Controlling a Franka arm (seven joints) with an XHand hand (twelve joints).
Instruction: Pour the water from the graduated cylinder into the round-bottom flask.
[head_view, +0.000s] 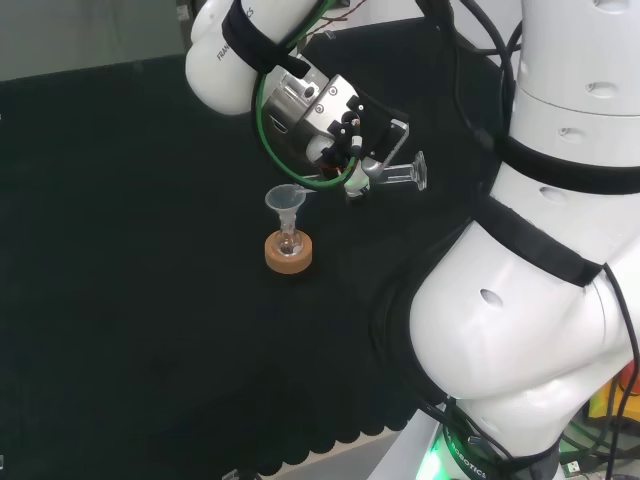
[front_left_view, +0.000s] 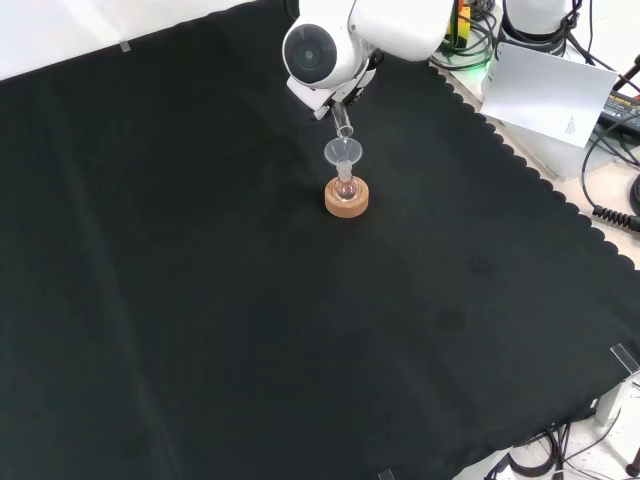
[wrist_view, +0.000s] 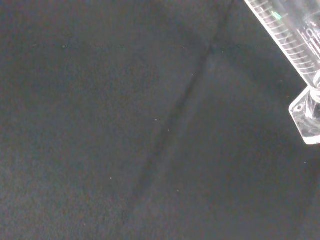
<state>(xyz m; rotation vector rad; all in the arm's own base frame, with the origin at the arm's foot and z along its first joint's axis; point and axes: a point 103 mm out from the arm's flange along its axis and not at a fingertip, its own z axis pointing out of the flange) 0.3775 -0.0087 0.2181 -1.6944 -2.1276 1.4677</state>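
- held the graduated cylinder (head_view: 398, 175) in the hand (head_view: 345, 135), fingers curled round its tube, in the head view.
- lay nearly level there, foot toward the view's right, mouth end toward the left and showing past the hand's fingers at the funnel's rim.
- hung above the black cloth (head_view: 120, 300), up and to the right of the funnel (head_view: 284, 200) in the head view.
- sat with the funnel's stem down in the neck of the round-bottom flask (head_view: 289, 243), itself resting in a cork ring stand (head_view: 288, 254).
- stood near the middle of the cloth in the head view, left of the arm's white links (head_view: 540, 300).
- in the front view, showed the cylinder's mouth end (front_left_view: 343, 124) slanting down from under the arm's round-capped link (front_left_view: 320, 52) toward the funnel's rim (front_left_view: 343, 152).
- appeared just above that rim, contact not decidable.
- showed the flask (front_left_view: 346, 188) and cork ring (front_left_view: 347, 198) directly below the funnel in the front view, in the upper middle of the cloth (front_left_view: 250, 330).
- in the wrist view, caught the cylinder's graduated tube (wrist_view: 282, 35) and its clear foot (wrist_view: 307, 117) close up against bare cloth (wrist_view: 125, 125).
- could not tell the water level in the cylinder or the flask.
- saw no stream of water between cylinder and funnel.
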